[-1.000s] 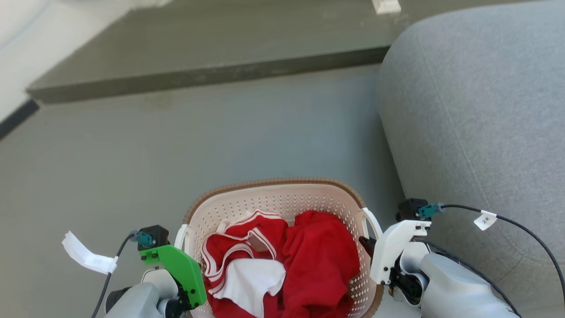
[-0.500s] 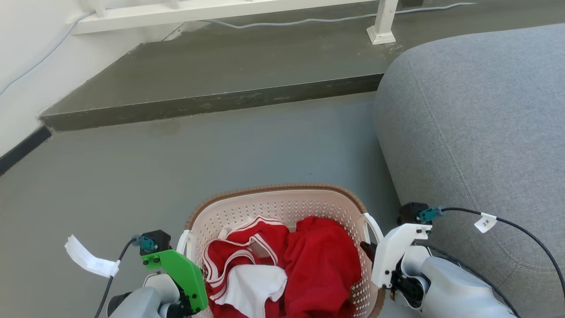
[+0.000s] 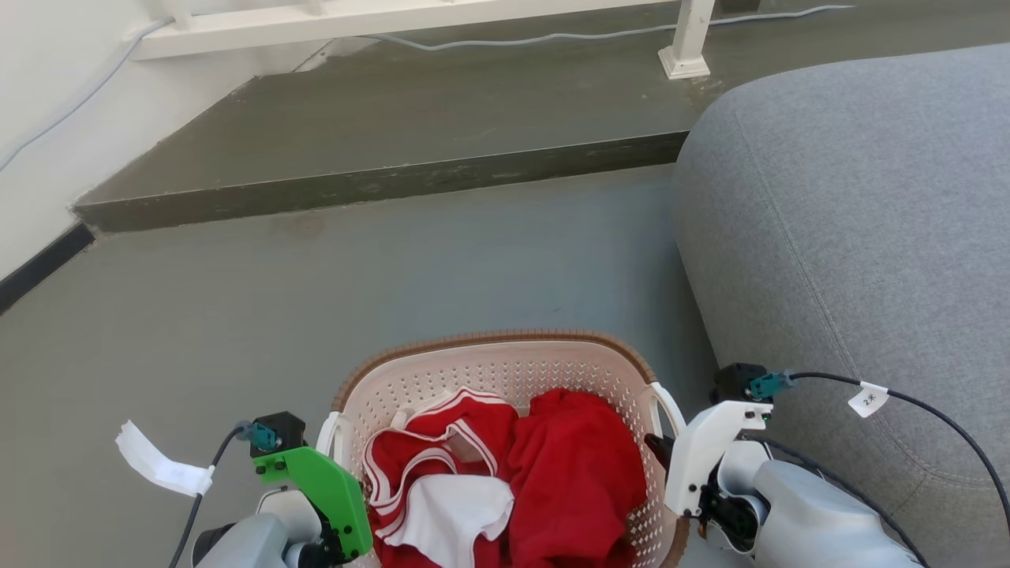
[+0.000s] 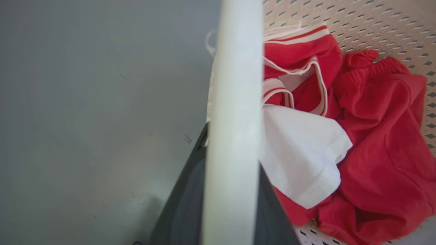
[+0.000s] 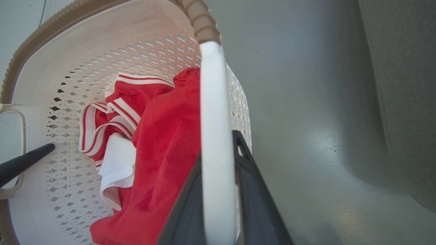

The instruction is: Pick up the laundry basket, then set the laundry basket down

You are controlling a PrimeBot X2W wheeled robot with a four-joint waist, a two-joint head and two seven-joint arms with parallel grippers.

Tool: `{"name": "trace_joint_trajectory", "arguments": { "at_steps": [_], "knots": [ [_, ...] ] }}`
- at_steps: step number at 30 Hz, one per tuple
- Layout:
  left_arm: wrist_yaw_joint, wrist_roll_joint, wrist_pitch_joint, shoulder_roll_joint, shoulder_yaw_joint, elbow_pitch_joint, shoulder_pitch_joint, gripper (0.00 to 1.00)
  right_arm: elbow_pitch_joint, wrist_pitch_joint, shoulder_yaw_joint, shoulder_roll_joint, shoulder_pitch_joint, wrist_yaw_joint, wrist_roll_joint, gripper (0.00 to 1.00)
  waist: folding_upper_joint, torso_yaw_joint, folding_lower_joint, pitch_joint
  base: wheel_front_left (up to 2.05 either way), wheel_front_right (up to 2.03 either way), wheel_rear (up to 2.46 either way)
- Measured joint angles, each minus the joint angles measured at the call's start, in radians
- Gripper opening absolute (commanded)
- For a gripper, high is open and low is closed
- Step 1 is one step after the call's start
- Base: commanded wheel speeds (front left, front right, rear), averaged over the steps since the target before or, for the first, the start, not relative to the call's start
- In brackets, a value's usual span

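Note:
The laundry basket [image 3: 489,341] is cream, perforated, with a brown woven rim, and sits low in the head view between my arms. Inside lie red clothes [image 3: 572,465] and a white cloth [image 3: 454,509]. My left gripper [image 3: 333,442], under its green mount, is shut on the basket's left handle [image 4: 235,102], with dark fingers [image 4: 182,211] on either side of the white bar. My right gripper [image 3: 656,442] is shut on the right handle [image 5: 214,119], its fingers [image 5: 253,194] clamping it. Whether the basket touches the floor I cannot tell.
A grey sofa [image 3: 852,237] stands close on the right. A raised dark step [image 3: 394,134] crosses the floor ahead, with a white railing post [image 3: 685,43] and a cable on it. A white wall with a dark baseboard [image 3: 39,264] runs on the left.
The head camera has tilted up, bringing the railing and cable into the picture. The basket and both grippers keep their places relative to each other, both grips unchanged.

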Motion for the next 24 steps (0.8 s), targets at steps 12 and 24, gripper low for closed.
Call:
{"name": "trace_joint_trajectory", "arguments": {
  "at_steps": [12,24],
  "knots": [
    [0.009,-0.012,-0.015,0.0,-0.018,-0.003,0.0,0.0,0.008,-0.002,0.006,0.0,-0.001,0.0,0.007,0.0,0.0,-0.002,0.0,0.019,0.0,0.0,0.0],
    [0.02,-0.012,-0.079,-0.001,-0.019,-0.017,-0.044,0.0,-0.002,-0.048,0.006,-0.013,-0.05,0.001,0.008,0.0,0.0,-0.001,0.0,0.102,0.0,0.0,0.0]
  ]
}}
